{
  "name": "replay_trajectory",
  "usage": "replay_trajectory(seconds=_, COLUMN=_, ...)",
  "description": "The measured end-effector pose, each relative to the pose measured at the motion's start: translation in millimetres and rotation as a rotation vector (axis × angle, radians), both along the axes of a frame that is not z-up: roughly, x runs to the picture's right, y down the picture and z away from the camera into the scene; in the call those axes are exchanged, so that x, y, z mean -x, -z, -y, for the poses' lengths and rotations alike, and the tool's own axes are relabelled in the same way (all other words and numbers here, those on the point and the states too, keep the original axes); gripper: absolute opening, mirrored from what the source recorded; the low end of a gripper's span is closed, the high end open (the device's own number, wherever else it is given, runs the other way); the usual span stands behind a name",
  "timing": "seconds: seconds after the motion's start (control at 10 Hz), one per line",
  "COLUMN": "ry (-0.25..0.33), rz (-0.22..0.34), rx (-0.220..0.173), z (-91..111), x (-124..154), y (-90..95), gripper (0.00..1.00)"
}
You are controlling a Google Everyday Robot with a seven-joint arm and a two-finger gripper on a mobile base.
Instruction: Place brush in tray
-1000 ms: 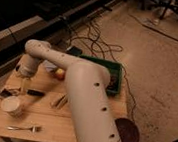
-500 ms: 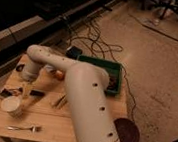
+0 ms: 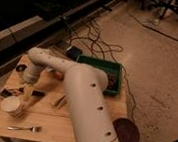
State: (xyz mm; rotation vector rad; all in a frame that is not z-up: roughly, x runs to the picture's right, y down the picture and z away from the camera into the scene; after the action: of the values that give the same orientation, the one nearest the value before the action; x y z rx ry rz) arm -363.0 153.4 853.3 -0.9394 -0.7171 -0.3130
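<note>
A fork (image 3: pixel 23 127) lies by the table's (image 3: pixel 48 125) near edge, with bare wood around it. Just beyond a white cup (image 3: pixel 12 105), the gripper (image 3: pixel 27 93) points down over the left side, fingers apart and holding nothing. The brush (image 3: pixel 7 92) lies just left of it, near the left edge. The tray (image 3: pixel 99 63) sits at the far right corner, well apart.

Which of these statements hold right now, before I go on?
1. The claw hangs over the table's left part. True.
2. The tray sits at the near-left corner. False: it is at the far-right corner.
3. A fork lies near the front edge. True.
4. The brush is in the tray. False: it lies on the table, left of the claw.
</note>
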Motion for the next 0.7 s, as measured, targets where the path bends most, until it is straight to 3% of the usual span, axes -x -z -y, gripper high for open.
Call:
replay_trajectory(seconds=0.5, ry=-0.001, rz=-0.009, rx=-0.012, z=-6.3, x=-1.1, y=-9.1, gripper=0.77)
replay_trajectory(seconds=0.7, ry=0.005, rz=-0.013, rx=-0.012, z=-8.9, x=-0.7, y=-11.7, gripper=0.56)
